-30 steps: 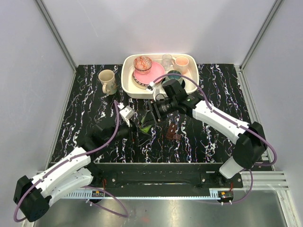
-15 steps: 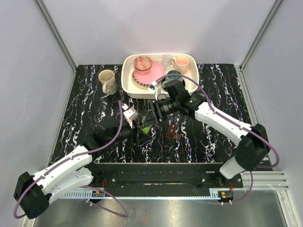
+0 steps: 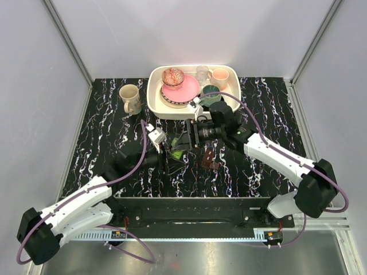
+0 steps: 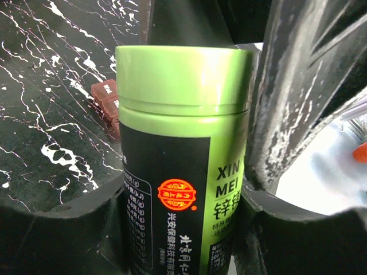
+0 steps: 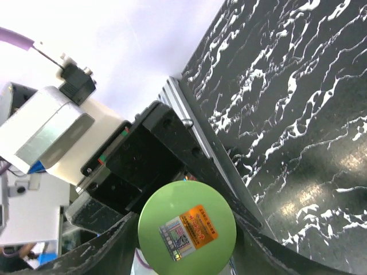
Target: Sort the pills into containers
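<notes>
Small dark-brown compartment case (image 3: 210, 160) flat, near green-lidded bottle (image 4: 183, 143).

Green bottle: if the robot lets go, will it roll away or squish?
Probably stiff: the green bottle looks undented between the left gripper's fingers. Its round body and lid suggest it would roll if laid on the table. Its smooth, shiny sides may be a bit slippery.

— What stands around the table (image 3: 103, 132)?
— Plain pale walls (image 3: 189, 34) at nine, twelve and three o'clock, with aluminium posts (image 3: 67, 41) at eleven and one.
— And the top?
— Black marble pattern with white veins. A brushed metal ledge (image 3: 200, 258) runs at six.
</notes>
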`<state>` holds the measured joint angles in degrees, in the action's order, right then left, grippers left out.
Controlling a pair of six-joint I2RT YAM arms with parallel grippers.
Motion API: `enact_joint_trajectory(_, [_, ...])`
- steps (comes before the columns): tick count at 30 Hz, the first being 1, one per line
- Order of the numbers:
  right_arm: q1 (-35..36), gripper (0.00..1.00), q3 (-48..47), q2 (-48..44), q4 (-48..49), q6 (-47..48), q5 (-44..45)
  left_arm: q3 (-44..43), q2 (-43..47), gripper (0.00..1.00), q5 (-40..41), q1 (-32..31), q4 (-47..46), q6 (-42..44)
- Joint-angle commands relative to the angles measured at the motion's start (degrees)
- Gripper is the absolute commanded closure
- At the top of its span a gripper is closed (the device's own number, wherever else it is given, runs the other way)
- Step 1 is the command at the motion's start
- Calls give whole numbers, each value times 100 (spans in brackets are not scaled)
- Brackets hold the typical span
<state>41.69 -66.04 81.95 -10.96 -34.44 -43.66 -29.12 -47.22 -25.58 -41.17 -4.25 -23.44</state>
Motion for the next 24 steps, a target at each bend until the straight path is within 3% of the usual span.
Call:
enact_joint_trajectory(1, [23,30,223,-232,1438,-932,410,-102,64,100,141,4,-656,-213])
enact_joint_trajectory(5, [23,29,416,-364,2044,-1407,875,-120,38,100,203,12,-700,-257])
enact_joint_trajectory(11, [23,32,504,-645,1809,-1426,1834,-129,-24,100,264,-14,-753,-275])
enact_joint_trajectory(15, [23,36,460,-716,1589,-1346,1940,-102,-42,100,326,-23,-805,-301])
enact_joint_trajectory(24, [32,33,680,-918,1386,-1399,2178,-129,-147,100,396,-40,-955,-380])
